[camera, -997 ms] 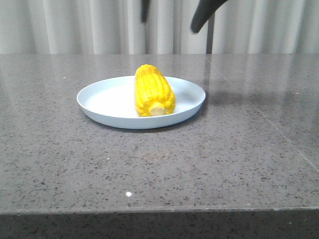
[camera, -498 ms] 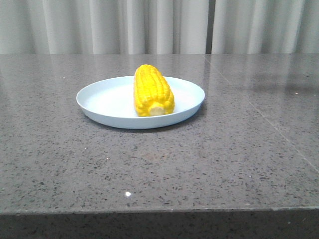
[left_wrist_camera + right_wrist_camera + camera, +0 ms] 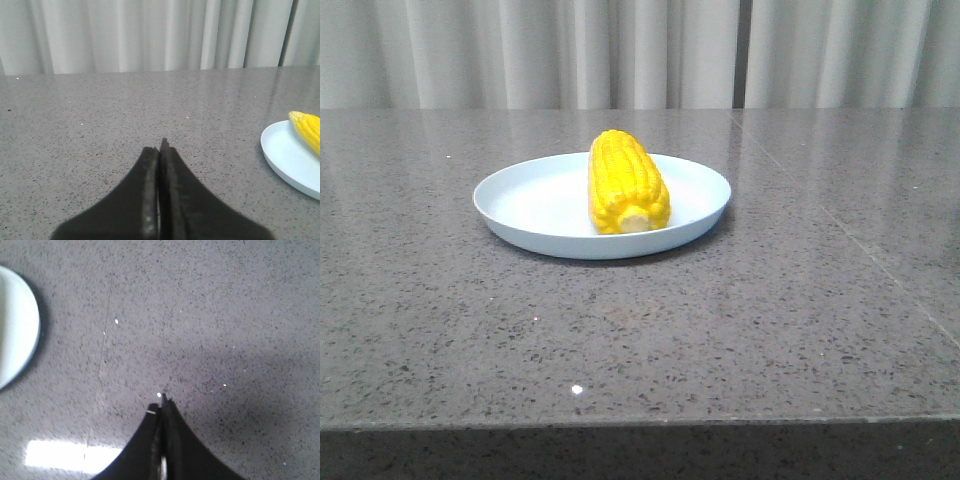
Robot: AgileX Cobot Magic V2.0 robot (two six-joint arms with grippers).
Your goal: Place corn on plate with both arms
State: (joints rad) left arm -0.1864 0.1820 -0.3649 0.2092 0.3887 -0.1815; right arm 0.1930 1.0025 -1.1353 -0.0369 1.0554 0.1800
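Corn (image 3: pixel 628 183) is lying on the plate (image 3: pixel 535 200), right of plate centre, long axis roughly 12-to-6 in the front view, pale stub end facing the camera at 6 o'clock, just inside the near rim. Plate sits flat on the grey speckled stone table (image 3: pixel 750 310), toward the middle of the top; pale curtain (image 3: pixel 520 50) behind the far edge. No arm shows in the front view. Left gripper (image 3: pixel 160 150): fingers pressed together, nothing between them, over bare table, well apart from the plate; the left wrist view shows the plate's rim and the corn's tip at about 3 o'clock from the fingertips. Right gripper (image 3: pixel 161 402): fingers also pressed together, empty, looking down on bare table beside a thin seam line (image 3: pixel 106 335); plate edge visible at about 10 o'clock from the tips, well apart, only a sliver of the corn in that view.
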